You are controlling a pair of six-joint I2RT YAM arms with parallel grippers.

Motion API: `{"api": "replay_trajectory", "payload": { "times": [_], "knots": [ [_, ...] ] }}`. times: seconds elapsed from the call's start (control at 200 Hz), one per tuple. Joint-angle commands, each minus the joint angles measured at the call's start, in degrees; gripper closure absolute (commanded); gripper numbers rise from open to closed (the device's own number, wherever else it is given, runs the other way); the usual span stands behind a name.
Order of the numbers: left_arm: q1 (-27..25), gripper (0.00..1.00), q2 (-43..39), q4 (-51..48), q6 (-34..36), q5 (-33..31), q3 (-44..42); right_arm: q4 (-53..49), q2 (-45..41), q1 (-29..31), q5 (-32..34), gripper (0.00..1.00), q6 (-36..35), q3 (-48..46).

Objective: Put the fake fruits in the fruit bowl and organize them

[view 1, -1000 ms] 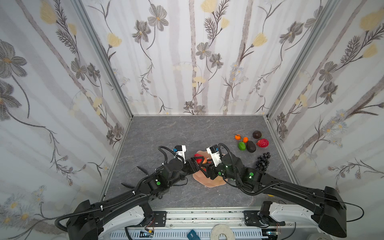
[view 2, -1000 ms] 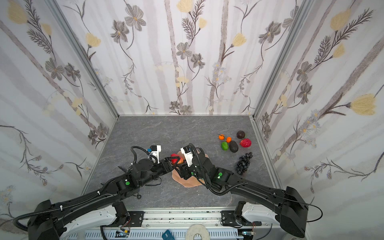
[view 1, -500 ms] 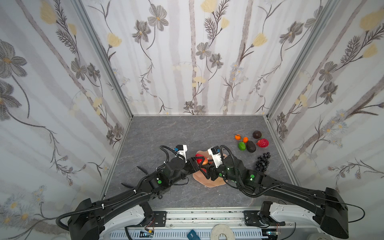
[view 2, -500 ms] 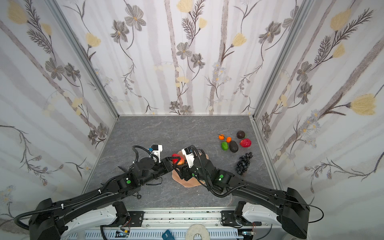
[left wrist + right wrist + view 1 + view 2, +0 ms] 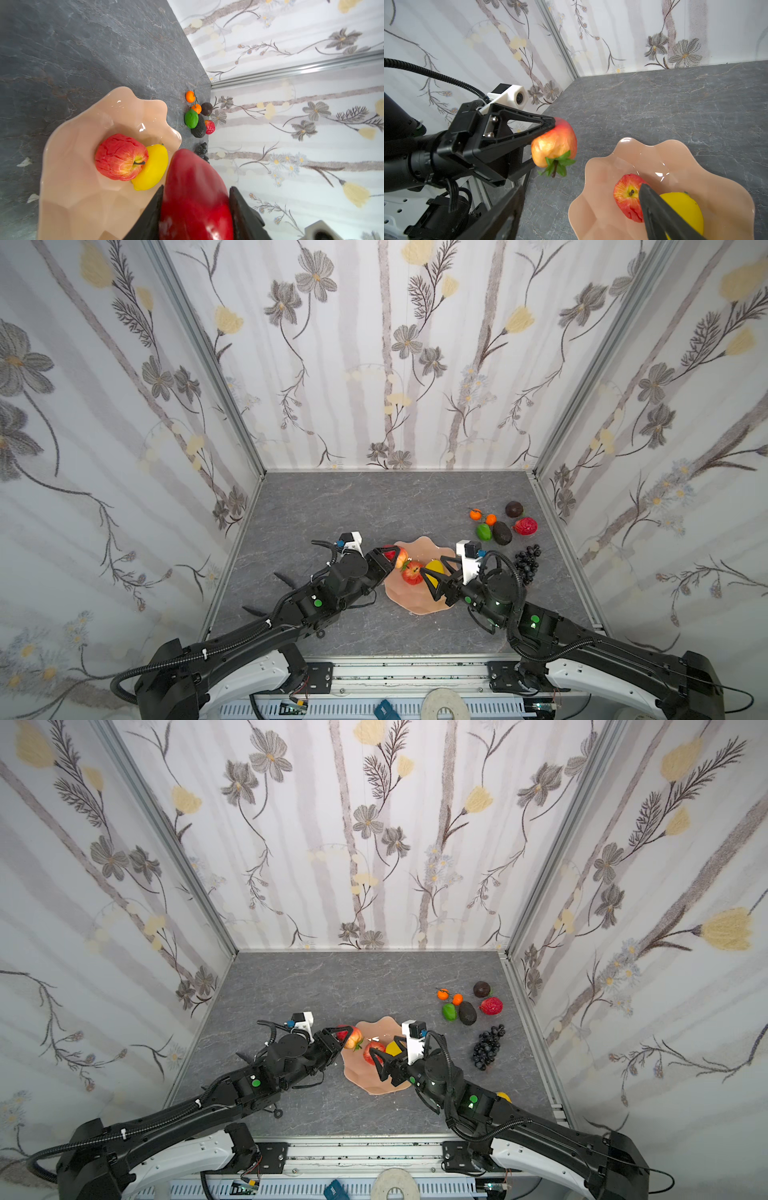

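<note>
Status: we're seeing the left gripper (image 5: 393, 556) clamping a red fruit with green leaves (image 5: 554, 143), holding it raised at the fruit bowl (image 5: 72, 187) rim on its own arm's side. We're seeing the right gripper (image 5: 432, 566) sitting over the bowl, jaws spread wide, gripping nothing. Apple (image 5: 120, 156) and lemon (image 5: 154, 166) are lying in the bowl, touching. Oranges (image 5: 475, 514) (image 5: 491, 519), lime (image 5: 483, 531), avocados (image 5: 502, 532) (image 5: 514, 509), bumpy red fruit (image 5: 525, 526) and grape bunch (image 5: 527, 563) are sitting on the table (image 5: 353, 510), right of the bowl.
</note>
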Motion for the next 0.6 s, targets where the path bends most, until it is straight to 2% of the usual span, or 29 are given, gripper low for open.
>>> {"api": "replay_trajectory", "payload": {
  "times": [0.0,0.085,0.305,0.595],
  "knots": [
    [0.1,0.59,0.4,2.1,-7.4,-2.5,-0.5,13.8,0.2,0.0,1.9,0.18,2.2,-2.6],
    [0.1,0.59,0.7,3.8,-9.6,-2.6,-1.4,14.3,2.9,0.0,-0.4,0.2,2.4,-1.7],
    [0.0,0.58,1.5,4.7,-11.5,-1.8,-1.4,13.0,11.6,0.0,-8.7,0.42,-0.4,2.0],
    [0.1,0.58,2.2,5.1,-11.7,-0.9,-1.2,14.8,14.6,-0.1,-10.0,0.54,-1.3,1.9]
  ]
}}
